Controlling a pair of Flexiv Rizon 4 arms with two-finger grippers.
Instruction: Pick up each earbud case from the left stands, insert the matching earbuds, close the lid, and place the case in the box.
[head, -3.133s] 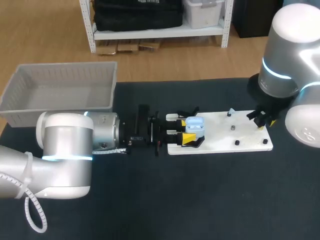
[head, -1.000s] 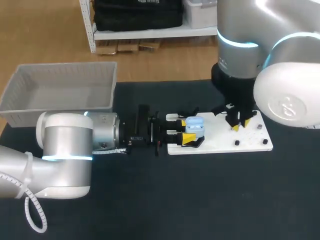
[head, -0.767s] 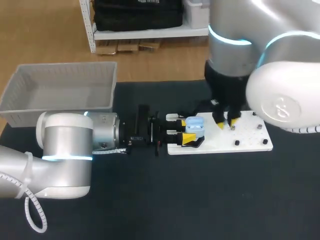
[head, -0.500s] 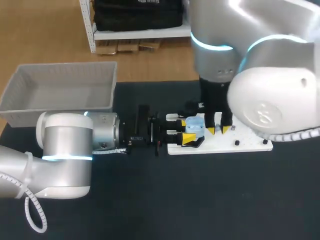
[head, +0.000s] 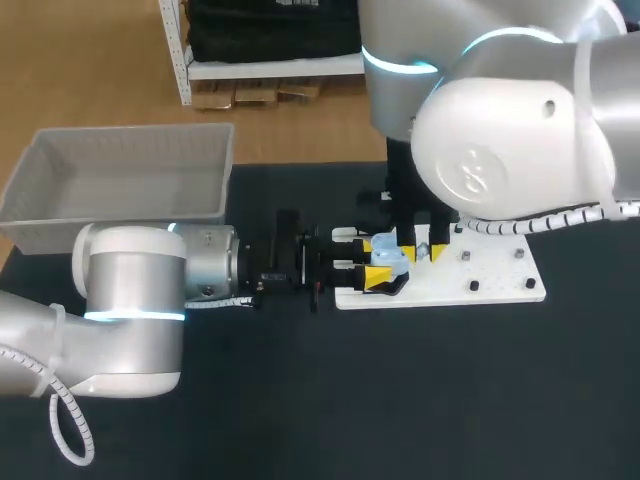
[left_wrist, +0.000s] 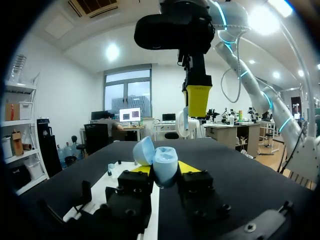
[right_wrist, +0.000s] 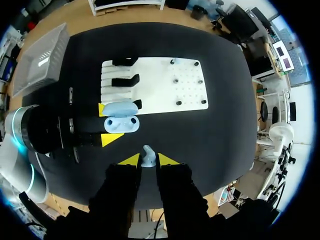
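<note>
Table (head: 300, 400): black on top, dark all over.
Floor (head: 90, 70): light brown wood, seen past the table's far edge.
Shelf (head: 300, 66): a white rack standing on the floor behind the table's far edge.
Walls (left_wrist: 55, 85): white.
Window (left_wrist: 127, 92): big, in the far wall.
Lights (left_wrist: 112, 51): bright round lamps up on the ceiling.

You're in a robotics lab, at a bench setup. A white left arm (head: 130, 300) and right arm (head: 500, 150) work over a black table (head: 400, 400). On it lies a white board (head: 500, 285) with pegs and black stands, a test fixture, with a grey plastic box (head: 120, 200) at the far left corner.
</note>
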